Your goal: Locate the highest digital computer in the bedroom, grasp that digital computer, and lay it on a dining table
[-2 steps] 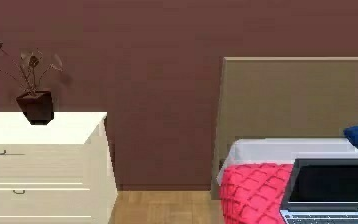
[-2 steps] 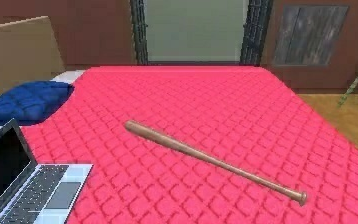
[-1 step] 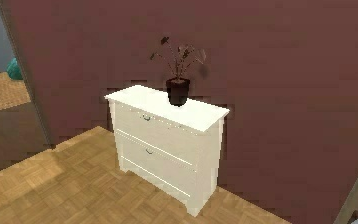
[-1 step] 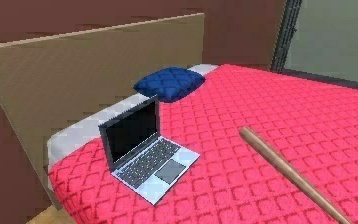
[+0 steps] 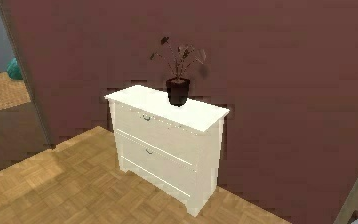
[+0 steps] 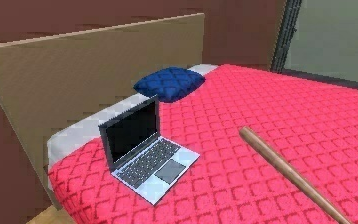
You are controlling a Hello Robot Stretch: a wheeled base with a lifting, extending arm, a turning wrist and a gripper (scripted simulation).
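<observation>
Forward view: a white dresser (image 5: 168,140) w/ two drawers is standing against a dark red wall (image 5: 287,70), on a wood parquet floor (image 5: 57,190). A potted plant (image 5: 178,88) in a dark pot is sitting on the dresser top, toward its back edge, thin stems spreading up in front of the wall. At this view's left an opening is showing a lighter room w/ a small teal thing (image 5: 14,68) in it; can't tell what it is. Arm side view: a bed w/ a red quilted cover (image 6: 257,120) is running along a tan headboard (image 6: 87,65), w/ a pale strip of bedding (image 6: 82,128) btwn cover and headboard. The laptop (image 6: 145,150) is lying on the cover toward this view's left, lid up, dark screen upright, grey keyboard flat on the quilt. A blue pillow (image 6: 170,84) is resting beyond it, next to the headboard, apart from the laptop. A brown wooden rod (image 6: 287,170) is lying slantwise on the cover at this view's right, well apart from the laptop. Gripper: can't tell its state or its place, so nothing here is being placed relative to it.
</observation>
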